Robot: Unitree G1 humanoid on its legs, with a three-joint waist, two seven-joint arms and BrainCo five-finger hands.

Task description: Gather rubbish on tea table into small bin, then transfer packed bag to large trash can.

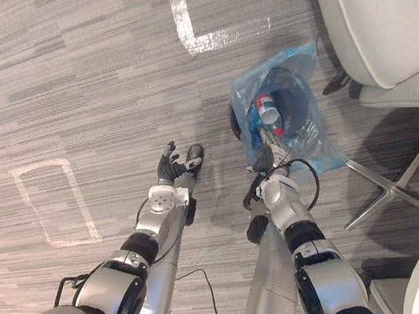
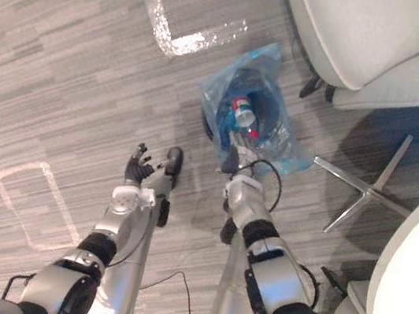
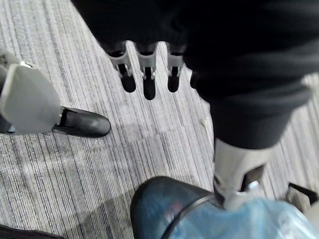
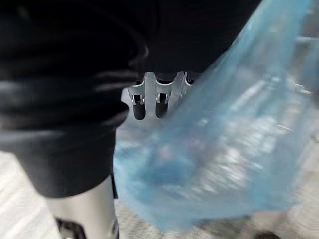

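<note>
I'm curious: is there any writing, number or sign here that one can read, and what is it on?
No text can be read in any of these views.
Bottle inside the blue bag: it has a red label, but the print is too small to read.
White tape marks on the carpet: plain lines, no letters or numbers.

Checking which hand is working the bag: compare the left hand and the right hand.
The left hand hangs over bare carpet, apart from the blue bag; the right hand is at the bag's near rim. The left hand's fingers are relaxed and hold nothing; whether the right hand grips the bag cannot be told. Both reach forward side by side.
</note>
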